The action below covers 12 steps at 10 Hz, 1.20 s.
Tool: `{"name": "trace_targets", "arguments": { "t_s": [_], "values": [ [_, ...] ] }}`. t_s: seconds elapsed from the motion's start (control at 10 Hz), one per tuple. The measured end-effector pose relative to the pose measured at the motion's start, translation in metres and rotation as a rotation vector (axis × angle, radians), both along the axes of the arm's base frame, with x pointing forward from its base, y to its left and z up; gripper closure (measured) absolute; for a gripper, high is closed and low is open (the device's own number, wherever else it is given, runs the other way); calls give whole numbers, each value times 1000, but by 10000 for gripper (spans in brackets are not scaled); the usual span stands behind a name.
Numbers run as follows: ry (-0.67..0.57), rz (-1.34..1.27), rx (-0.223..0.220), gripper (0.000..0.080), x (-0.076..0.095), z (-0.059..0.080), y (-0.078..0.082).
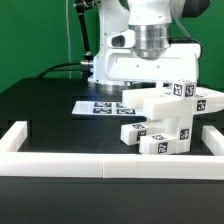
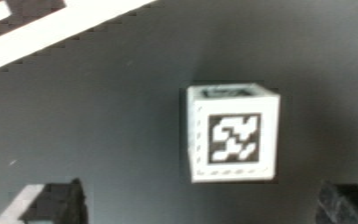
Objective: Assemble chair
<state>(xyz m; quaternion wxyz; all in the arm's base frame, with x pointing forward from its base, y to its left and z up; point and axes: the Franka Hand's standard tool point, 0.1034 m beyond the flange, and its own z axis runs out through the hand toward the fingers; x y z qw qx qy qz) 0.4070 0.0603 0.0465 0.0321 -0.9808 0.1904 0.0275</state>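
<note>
On the tabletop (image 1: pixel 45 112), four o'clock from the marker board (image 1: pixel 100 106), we spot chair parts (image 1: pixel 165 120); end effector (image 2: pixel 194 205) wide, empty, near one tagged block (image 2: pixel 234 135).

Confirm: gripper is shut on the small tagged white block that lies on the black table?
Not right. The gripper is open and holds nothing. In the wrist view its fingers stand wide apart and neither touches the block. The rest holds: it is a small tagged white block and it lies on the black table.
</note>
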Motion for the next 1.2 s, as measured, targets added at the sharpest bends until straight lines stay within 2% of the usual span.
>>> {"name": "trace_targets", "arguments": {
  "t_s": [0.3, 0.9, 1.0, 1.2],
  "values": [
    [19, 51, -10, 150, -6, -10, 19],
    [27, 46, -12, 150, -8, -13, 18],
    [34, 41, -12, 150, -13, -13, 20],
    [29, 45, 1, 150, -20, 1, 20]
  ]
}}
